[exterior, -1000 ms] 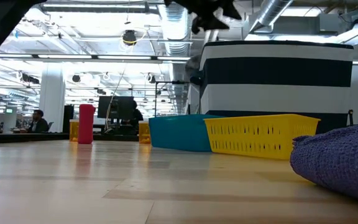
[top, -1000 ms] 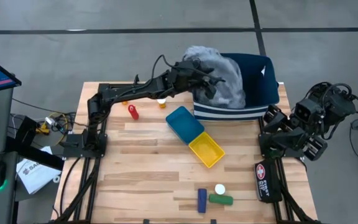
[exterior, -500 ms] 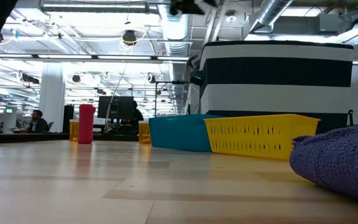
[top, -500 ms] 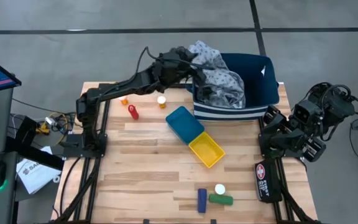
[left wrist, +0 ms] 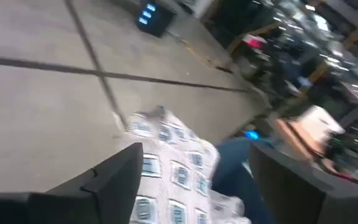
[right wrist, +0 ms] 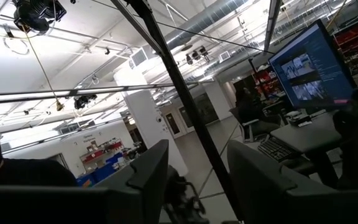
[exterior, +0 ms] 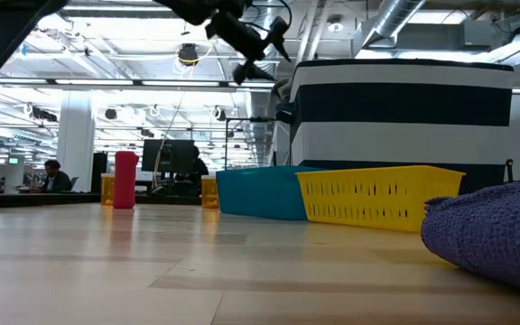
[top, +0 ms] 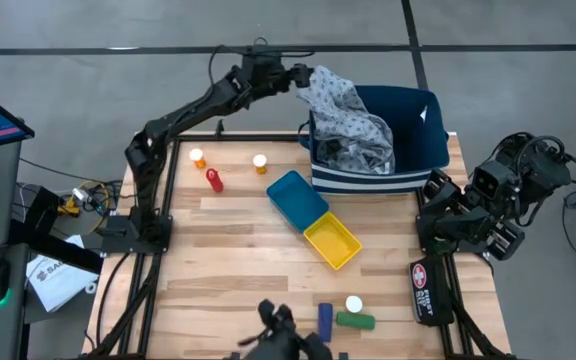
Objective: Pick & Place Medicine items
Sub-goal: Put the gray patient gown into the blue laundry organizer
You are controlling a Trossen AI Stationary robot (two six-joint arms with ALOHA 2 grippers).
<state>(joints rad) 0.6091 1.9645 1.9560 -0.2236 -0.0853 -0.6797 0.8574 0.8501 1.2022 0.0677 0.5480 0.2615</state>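
My left gripper (top: 296, 74) is raised past the table's far edge, beside the striped basket (top: 423, 150); it also shows in the low view (exterior: 262, 52). It is open, with the grey-blue patterned cloth (top: 346, 118) (left wrist: 176, 165) between its fingers. The cloth is draped over the basket's left rim. Two orange bottles (top: 198, 158) (top: 260, 163) and a red bottle (top: 213, 180) (exterior: 125, 179) stand at the far left. A blue roll (top: 324, 320), a green bottle (top: 355, 321) and a white-capped bottle (top: 354, 303) sit near the near edge. My right gripper (right wrist: 197, 180) rests open off the table's right side. My left gripper stands open around the upper end of the cloth (left wrist: 166, 134), coming at it level from the table's left. I cannot tell whether a finger touches the cloth. The rest of the cloth lies on the basket's rim and inside it.
A blue tray (top: 297, 198) and a yellow tray (top: 332, 242) lie end to end mid-table, slanting toward the near right. A dark shape (top: 283, 338) shows at the near edge. Bare wood lies at the near left (top: 208, 270).
My left gripper has drawn back from above the basket toward the far left, past the table's far edge. The cloth was pulled with it: its upper part has come out over the basket's left rim and spread out. A dark shape has appeared at the near edge.
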